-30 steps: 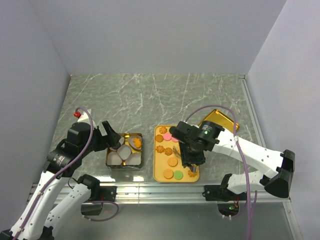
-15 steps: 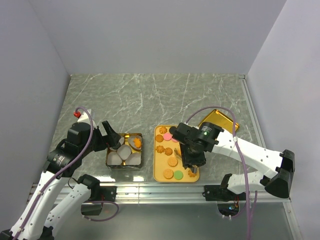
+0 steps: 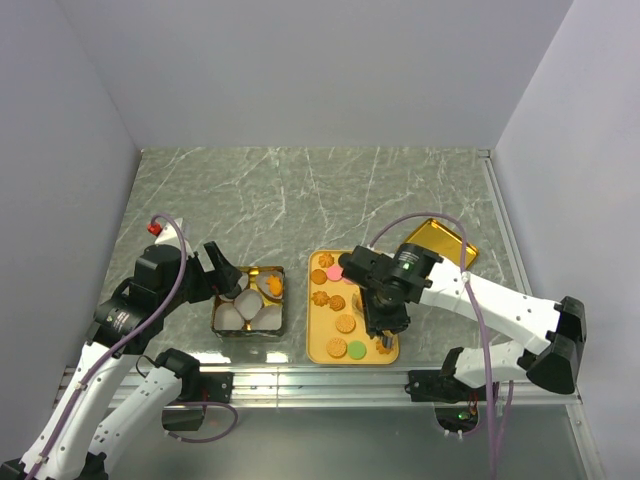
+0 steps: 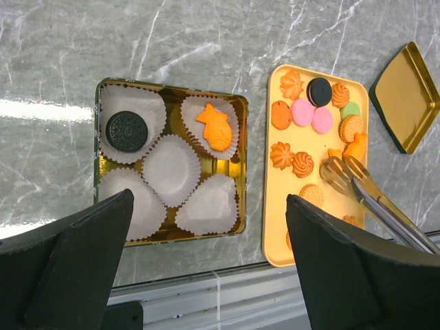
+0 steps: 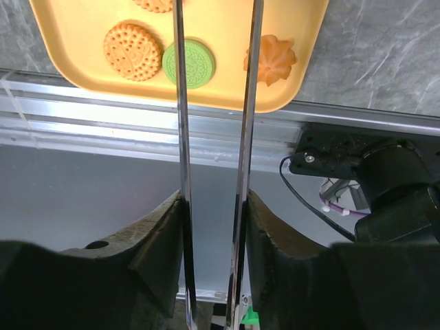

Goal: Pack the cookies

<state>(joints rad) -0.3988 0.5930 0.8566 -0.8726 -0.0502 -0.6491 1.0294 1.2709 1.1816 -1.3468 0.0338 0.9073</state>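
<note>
The cookies (image 3: 338, 298) lie scattered on a yellow tray (image 3: 318, 352): tan rounds (image 5: 133, 51), a green disc (image 5: 189, 62), orange flower shapes (image 5: 270, 60) and pink discs (image 4: 302, 112). My right gripper (image 3: 385, 318) is shut on metal tongs (image 5: 181, 137), and the tong tips (image 4: 344, 172) rest low over the tray beside an orange cookie (image 4: 355, 147). My left gripper (image 4: 210, 199) hangs open above a gold tin (image 4: 238, 165) of white paper cups. One cup holds a dark chocolate cookie (image 4: 126, 130). Another holds an orange fish-shaped cookie (image 4: 214, 126).
A gold lid (image 3: 440, 240) lies on the marble table to the right of the tray, behind my right arm. A metal rail (image 5: 103, 127) runs along the table's near edge. A small red object (image 3: 153, 228) sits at the far left.
My right arm has edged slightly left over the tray, and the tong arms stand a little closer together. My left arm has not moved.
</note>
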